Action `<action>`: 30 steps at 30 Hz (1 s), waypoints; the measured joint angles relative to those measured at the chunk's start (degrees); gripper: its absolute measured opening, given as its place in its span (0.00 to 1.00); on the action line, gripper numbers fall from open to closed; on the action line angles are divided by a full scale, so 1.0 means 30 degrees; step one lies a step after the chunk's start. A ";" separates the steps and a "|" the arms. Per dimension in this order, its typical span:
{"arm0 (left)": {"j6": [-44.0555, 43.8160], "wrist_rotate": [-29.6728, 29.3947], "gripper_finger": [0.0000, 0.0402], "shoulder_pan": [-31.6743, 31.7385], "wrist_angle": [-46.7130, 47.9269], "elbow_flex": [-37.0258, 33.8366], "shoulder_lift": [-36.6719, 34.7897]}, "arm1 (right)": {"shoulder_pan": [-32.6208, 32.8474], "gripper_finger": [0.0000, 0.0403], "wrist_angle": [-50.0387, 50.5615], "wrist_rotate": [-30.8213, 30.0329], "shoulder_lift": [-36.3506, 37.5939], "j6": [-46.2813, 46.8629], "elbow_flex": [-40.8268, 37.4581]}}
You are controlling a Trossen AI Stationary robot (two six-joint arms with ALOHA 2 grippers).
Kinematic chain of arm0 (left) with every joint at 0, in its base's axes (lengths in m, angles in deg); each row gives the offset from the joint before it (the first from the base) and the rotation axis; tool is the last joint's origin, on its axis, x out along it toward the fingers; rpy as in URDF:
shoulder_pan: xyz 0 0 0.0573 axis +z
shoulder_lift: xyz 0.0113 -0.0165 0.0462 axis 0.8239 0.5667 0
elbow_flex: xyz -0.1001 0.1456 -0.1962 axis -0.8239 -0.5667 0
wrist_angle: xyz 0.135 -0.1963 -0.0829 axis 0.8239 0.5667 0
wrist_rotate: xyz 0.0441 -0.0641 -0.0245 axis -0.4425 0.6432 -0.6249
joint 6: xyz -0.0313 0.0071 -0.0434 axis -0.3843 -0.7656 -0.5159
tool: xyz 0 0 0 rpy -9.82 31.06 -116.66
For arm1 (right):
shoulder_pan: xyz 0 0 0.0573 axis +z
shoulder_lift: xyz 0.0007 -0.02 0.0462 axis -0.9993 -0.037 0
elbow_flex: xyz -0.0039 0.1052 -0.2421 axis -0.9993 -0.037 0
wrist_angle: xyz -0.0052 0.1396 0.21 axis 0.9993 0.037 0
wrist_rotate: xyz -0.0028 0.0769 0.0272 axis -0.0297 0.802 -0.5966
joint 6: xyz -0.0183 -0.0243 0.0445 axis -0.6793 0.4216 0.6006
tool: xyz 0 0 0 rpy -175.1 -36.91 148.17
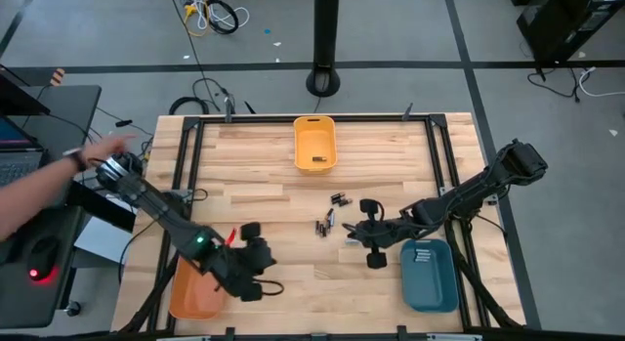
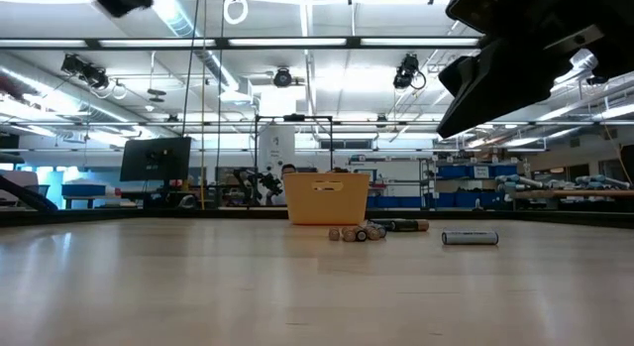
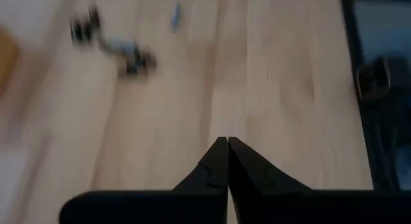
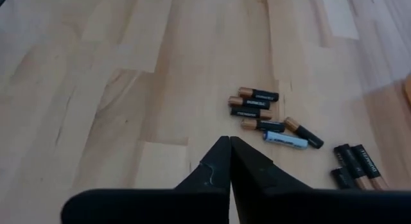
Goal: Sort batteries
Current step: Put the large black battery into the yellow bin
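Counting from the near edge: one orange bin (image 1: 192, 290) by the left gripper (image 1: 256, 266), one teal bin (image 1: 430, 275) by the right gripper (image 1: 372, 245). Both grippers pinched fully shut, fingertips together, holding nothing, above bare wood. Batteries (image 4: 273, 121) loose mid-table ahead of the right gripper: nine visible, eight black-and-copper, one pale blue. Farthest, one yellow bin (image 1: 315, 144).

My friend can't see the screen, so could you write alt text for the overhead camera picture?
Two dark robot arms reach over a wooden table, left gripper and right gripper both shut and empty, beside scattered batteries. A yellow bin, orange bin and teal bin wait.
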 joint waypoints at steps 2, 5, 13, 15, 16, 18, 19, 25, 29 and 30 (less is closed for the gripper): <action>0.1974 -0.0153 0.03 0.0525 -0.2195 -0.0570 0.0000 | 0.0048 0.06 0.0000 -0.0035 0.0000 0.0099 0.0001; 0.4390 0.0174 0.03 0.1349 -0.5768 -0.1856 0.0000 | 0.0178 0.06 0.0000 -0.0043 0.0000 0.0239 0.0007; 0.7734 0.2700 0.02 0.3595 -1.6126 -0.6566 0.0007 | 0.0417 0.02 -0.0036 -0.0050 0.0000 0.0503 0.0007; 0.7864 0.3024 0.02 0.4055 -1.8047 -0.7653 0.0015 | 0.0415 0.04 -0.0036 -0.0050 0.0000 0.0839 0.0007; 0.7876 0.3090 0.02 0.4280 -1.8850 -0.8100 0.0015 | 0.0407 0.05 -0.0036 -0.0050 0.0000 0.1008 0.0007; 0.7892 0.3136 0.02 0.4662 -2.0317 -0.8859 0.0010 | 0.0407 0.07 -0.0051 -0.0057 0.0000 0.1224 0.0007; 0.7871 0.3137 0.02 0.4825 -2.0797 -0.9194 0.0007 | 0.0407 0.07 -0.0073 -0.0057 0.0000 0.1288 0.0007; 0.8012 0.3182 0.02 0.5513 -2.1503 -0.9696 0.0007 | 0.0334 0.03 -0.0454 -0.0057 0.0000 0.1296 0.0007; 0.8676 0.3033 0.02 0.5706 -2.1503 -0.9696 0.0007 | 0.0145 0.03 -0.1042 -0.0057 0.0000 0.1209 0.0007; 0.8761 0.2985 0.02 0.5709 -2.1498 -0.9696 0.0007 | 0.0091 0.04 -0.1142 -0.0057 0.0000 0.1209 0.0007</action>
